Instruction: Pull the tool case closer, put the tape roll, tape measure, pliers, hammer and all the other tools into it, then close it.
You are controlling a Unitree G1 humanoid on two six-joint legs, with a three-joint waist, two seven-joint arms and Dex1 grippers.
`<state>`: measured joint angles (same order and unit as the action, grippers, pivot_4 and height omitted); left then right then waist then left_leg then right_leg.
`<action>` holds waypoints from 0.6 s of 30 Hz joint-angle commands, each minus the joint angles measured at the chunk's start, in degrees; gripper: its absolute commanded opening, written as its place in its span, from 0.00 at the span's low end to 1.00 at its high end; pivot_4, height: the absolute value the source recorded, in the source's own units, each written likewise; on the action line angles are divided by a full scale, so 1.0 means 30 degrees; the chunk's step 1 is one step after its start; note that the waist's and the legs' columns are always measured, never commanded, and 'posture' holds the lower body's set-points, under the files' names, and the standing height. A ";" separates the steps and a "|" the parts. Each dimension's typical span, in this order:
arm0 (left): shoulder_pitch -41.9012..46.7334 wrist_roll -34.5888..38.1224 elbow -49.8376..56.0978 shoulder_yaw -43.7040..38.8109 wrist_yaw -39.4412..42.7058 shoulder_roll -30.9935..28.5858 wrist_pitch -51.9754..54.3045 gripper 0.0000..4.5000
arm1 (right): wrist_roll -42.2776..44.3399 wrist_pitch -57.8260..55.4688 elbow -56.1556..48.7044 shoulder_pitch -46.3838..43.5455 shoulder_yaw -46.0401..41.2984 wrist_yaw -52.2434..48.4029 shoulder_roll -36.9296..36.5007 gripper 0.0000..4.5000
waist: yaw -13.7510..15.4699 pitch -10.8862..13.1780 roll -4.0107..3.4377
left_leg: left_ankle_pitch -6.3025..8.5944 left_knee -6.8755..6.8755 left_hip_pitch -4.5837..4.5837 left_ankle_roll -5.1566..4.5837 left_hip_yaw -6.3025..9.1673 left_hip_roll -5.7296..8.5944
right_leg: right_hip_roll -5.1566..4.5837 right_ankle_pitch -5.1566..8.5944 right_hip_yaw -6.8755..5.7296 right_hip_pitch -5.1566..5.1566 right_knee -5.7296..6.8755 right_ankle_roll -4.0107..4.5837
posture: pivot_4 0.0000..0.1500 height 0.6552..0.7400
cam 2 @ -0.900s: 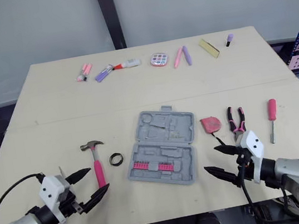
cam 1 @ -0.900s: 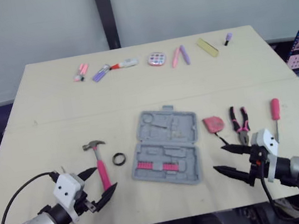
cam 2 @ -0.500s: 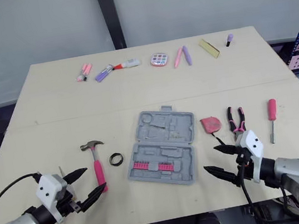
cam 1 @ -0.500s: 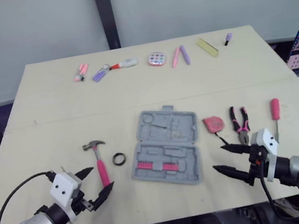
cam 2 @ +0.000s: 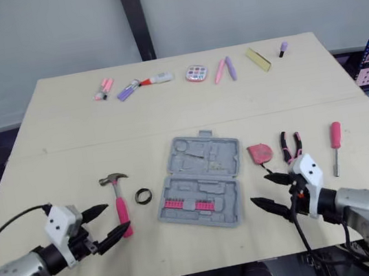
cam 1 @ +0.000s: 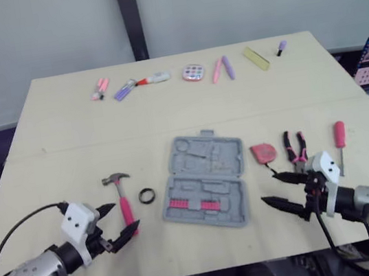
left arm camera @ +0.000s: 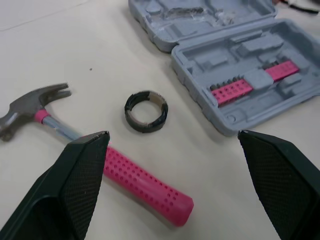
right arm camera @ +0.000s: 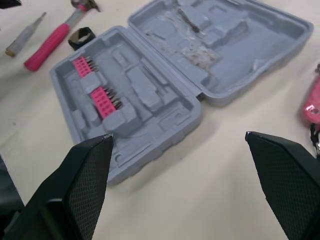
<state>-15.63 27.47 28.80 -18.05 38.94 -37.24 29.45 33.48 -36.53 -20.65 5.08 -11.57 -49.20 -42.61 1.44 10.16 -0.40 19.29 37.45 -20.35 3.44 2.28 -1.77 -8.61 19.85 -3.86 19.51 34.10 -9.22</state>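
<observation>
Now both grippers are gaping wide. The hammer (cam 1: 123, 204) is lying just ahead of the left gripper (cam 1: 118, 221), the tape roll (cam 1: 147, 196) beyond it. The open tool case (cam 1: 205, 180) is sitting between the left gripper and the right gripper (cam 1: 269, 189), with the tape measure (cam 1: 264, 152) and pliers (cam 1: 295, 147) just past the latter.
</observation>
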 commanded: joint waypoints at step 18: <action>1.1727 -0.2734 -0.8528 0.6912 0.3186 -0.1540 0.0312 0.00 | -0.2267 -0.1551 0.1161 -0.3249 0.2201 0.2944 0.0711 0.01 | -0.0048 0.0011 0.0020 | -0.0022 -0.0035 -0.0012 0.0010 -0.0037 0.0000 | 0.0010 -0.0002 0.0026 0.0064 0.0099 -0.0006 | 1.00 1.00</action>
<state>18.48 20.74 4.55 1.83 47.42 -42.03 32.31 28.00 -42.46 -17.27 -4.36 -5.16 -41.51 -40.77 1.29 10.19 -0.34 19.22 37.35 -20.41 3.46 2.14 -1.77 -8.58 19.85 -3.78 19.74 34.40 -9.24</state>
